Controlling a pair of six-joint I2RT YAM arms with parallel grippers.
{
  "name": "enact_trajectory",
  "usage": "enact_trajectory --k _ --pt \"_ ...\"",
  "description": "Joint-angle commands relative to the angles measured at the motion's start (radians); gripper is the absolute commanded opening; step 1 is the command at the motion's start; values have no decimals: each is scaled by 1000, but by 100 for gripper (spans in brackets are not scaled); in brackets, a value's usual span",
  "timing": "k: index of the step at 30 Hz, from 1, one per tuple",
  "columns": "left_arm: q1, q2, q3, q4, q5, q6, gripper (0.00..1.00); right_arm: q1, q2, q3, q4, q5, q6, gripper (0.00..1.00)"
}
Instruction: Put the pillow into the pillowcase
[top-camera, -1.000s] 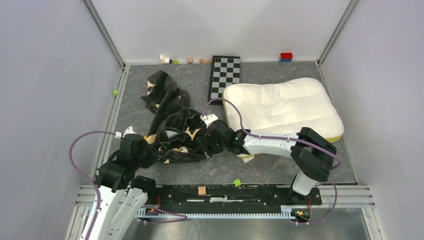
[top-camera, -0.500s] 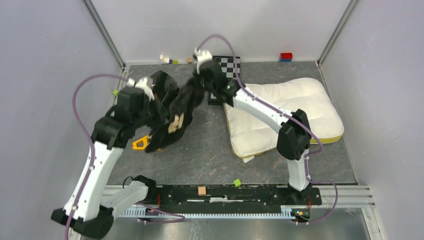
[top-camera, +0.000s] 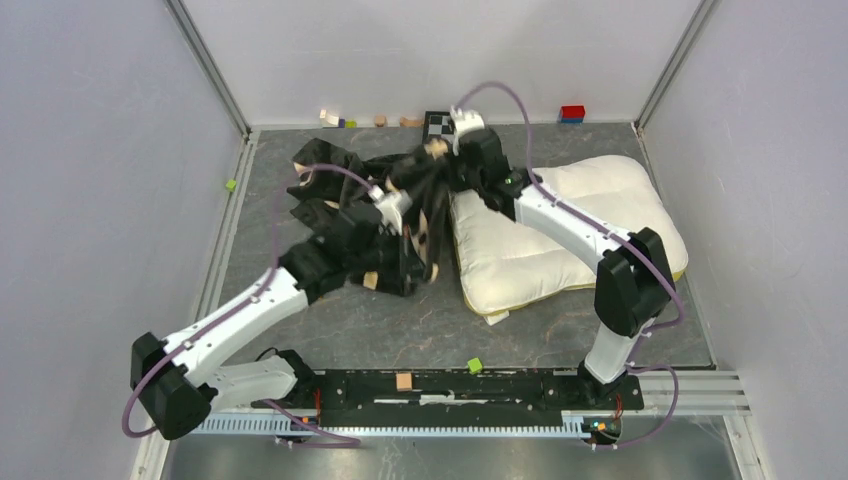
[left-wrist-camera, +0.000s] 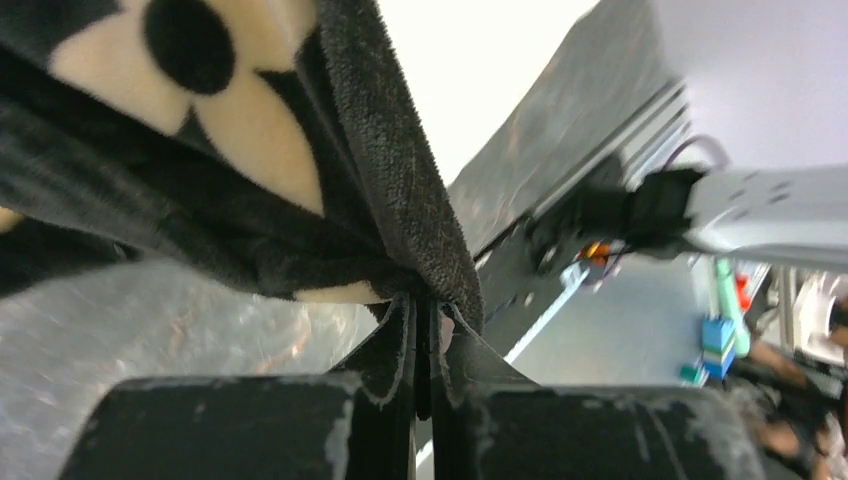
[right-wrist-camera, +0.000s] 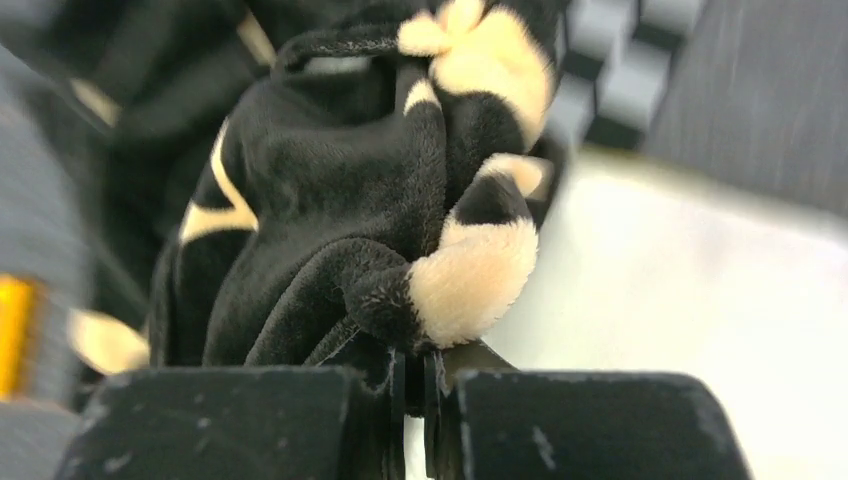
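Observation:
The pillow (top-camera: 575, 225), plump and cream-white with a yellow side band, lies at the right of the table. The pillowcase (top-camera: 345, 215), black plush with tan motifs, hangs bunched between both arms, just left of the pillow. My left gripper (top-camera: 410, 232) is shut on a black fold of the pillowcase (left-wrist-camera: 230, 150), its tips (left-wrist-camera: 425, 300) pinching the fabric. Near the pillow's back-left corner, my right gripper (top-camera: 437, 165) is shut on another edge of the pillowcase (right-wrist-camera: 340, 220), pinched at its tips (right-wrist-camera: 412, 355). White pillow (right-wrist-camera: 690, 300) shows just beyond that fold.
A checkered board (top-camera: 437, 121) at the back is mostly hidden behind the right wrist. Small blocks (top-camera: 335, 120) and a red-blue block (top-camera: 572, 113) sit along the back wall. Green cubes lie at the front (top-camera: 475, 365) and at the left edge (top-camera: 230, 185).
Both arms lifted the pillowcase off the front-left of the table, carried it back, then shifted it right to the pillow's left edge. The pillow has not moved.

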Motion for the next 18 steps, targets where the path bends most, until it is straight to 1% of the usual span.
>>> enact_trajectory --k 1,3,5,6,9,11,13,14,16,18 --pt "-153 3 -192 95 180 -150 2 -129 -88 -299 93 113 64 1" --pt "-171 13 -268 139 158 -175 2 -148 -125 -385 79 119 83 11" --pt "-173 22 -305 155 129 -189 2 -155 -166 -459 79 106 88 30" --pt "-173 23 -309 146 106 -193 2 -155 -193 -493 89 91 91 42" --pt "-173 6 -279 46 -7 -189 2 -155 -266 -577 127 23 94 65" --pt "-173 -18 -264 -31 -111 -193 2 -155 -295 -598 121 19 96 75" --pt "-172 -28 -261 -93 -199 -212 2 -156 -312 -595 98 -7 94 82" --pt "-171 -27 -260 -113 -231 -218 2 -154 -322 -593 87 -25 92 91" --pt "-164 -15 -251 -133 -265 -227 2 -150 -351 -591 55 -13 84 96" --pt "-146 11 -221 -153 -301 -225 2 -145 -384 -582 16 13 69 98"
